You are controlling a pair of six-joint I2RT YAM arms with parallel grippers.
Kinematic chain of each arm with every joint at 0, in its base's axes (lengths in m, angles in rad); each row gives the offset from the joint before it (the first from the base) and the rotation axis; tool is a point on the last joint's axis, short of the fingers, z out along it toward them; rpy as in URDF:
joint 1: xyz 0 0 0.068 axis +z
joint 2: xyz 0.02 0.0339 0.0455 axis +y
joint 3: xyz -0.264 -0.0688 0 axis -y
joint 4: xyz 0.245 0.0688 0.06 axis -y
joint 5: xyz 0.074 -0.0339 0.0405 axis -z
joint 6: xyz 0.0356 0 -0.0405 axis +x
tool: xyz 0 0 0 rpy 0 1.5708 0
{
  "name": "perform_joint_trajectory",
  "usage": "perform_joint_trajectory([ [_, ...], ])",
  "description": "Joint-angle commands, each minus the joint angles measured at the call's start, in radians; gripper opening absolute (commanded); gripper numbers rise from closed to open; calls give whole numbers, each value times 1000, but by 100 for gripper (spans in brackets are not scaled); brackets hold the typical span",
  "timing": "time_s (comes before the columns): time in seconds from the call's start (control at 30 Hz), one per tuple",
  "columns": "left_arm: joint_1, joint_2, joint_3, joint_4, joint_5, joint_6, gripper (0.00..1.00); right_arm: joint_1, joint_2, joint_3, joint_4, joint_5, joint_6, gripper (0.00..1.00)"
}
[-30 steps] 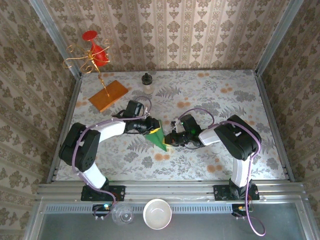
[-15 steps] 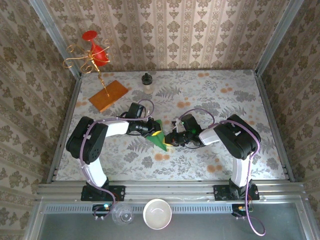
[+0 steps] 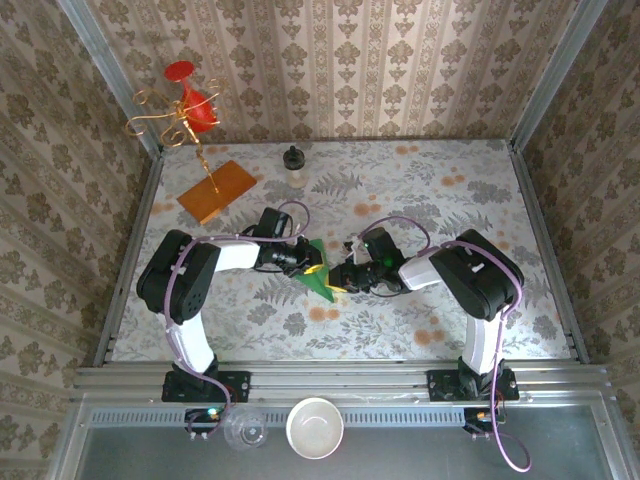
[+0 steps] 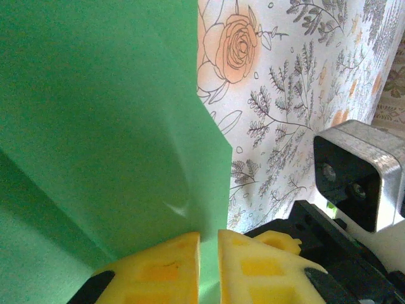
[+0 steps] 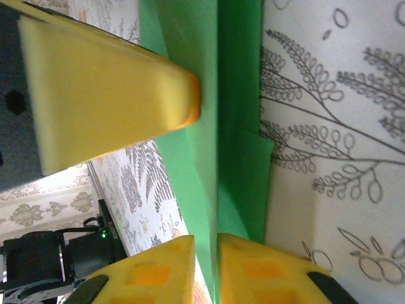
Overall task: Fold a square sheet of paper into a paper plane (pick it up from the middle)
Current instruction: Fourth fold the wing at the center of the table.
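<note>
Sheet: the square sheet of paper (image 3: 318, 276), bright green and folded to a pointed shape, is seen mid-table (image 3: 450, 190) betw. the two grippers, point toward the near edge.
L gripper: the left gripper (image 4: 209, 244) is seen nearly shut. The sheet's surface is seen beneath its yellow pads, w/ only a thin slit left betw. them.
R gripper: the jaws of the right gripper (image 5: 205, 248) are set slightly apart and the sheet's upright crease is run betw. them. Whether it is gripped cannot be told.
Crease: in the rt wrist view a lengthwise ridge is shown, w/ a flap spread to its right on the floral cloth.
Far left: an orange-brown board (image 3: 218, 190) and a red-and-gold stand (image 3: 185, 110) are placed well apart from the sheet.
Far edge: a small dark bottle (image 3: 293, 160) is stood upright.
</note>
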Motion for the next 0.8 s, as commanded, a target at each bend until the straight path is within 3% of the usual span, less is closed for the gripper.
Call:
perform_joint_trajectory([
  [0.0, 9, 6, 15, -2, 13, 28, 17, -13, -35, -25, -154, 14, -18, 23],
  [0.43, 9, -1, -2, 7, 12, 22, 17, 3, -97, -2, -263, -61, -79, 24],
  [0.77, 9, -3, -4, 6, 11, 21, 17, 22, -130, 31, -302, 12, -111, 25],
])
